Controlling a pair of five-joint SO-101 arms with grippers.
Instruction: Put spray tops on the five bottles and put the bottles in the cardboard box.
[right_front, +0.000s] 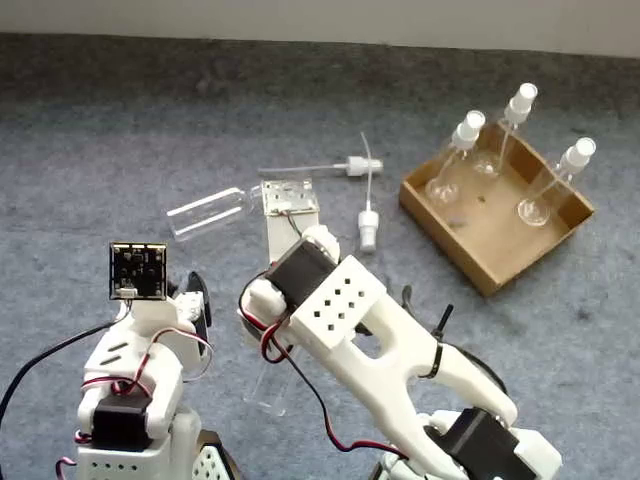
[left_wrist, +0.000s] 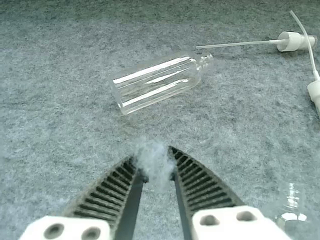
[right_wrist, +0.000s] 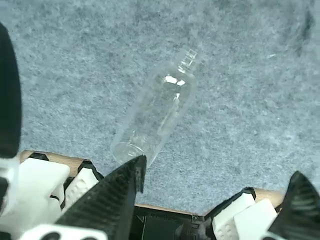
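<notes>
With your right gripper (right_wrist: 220, 167) wide open and empty, facing the uncapped bottle (right_wrist: 159, 111) lying mid-frame, straddle its body squarely and close gently so it cannot roll; your left gripper (left_wrist: 157, 165) sits nearly closed, holding no bottle.

Left end effector (left_wrist: 154, 172) pinched closed — right end effector (right_wrist: 220, 167) spread wide.

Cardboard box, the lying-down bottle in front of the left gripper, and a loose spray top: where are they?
cardboard box (right_front: 495, 235), high view, bare floor inside it.
bottle (left_wrist: 157, 82), left wrist view, middle of its clear body.
spray top (left_wrist: 292, 41), left wrist view, its white head.
</notes>
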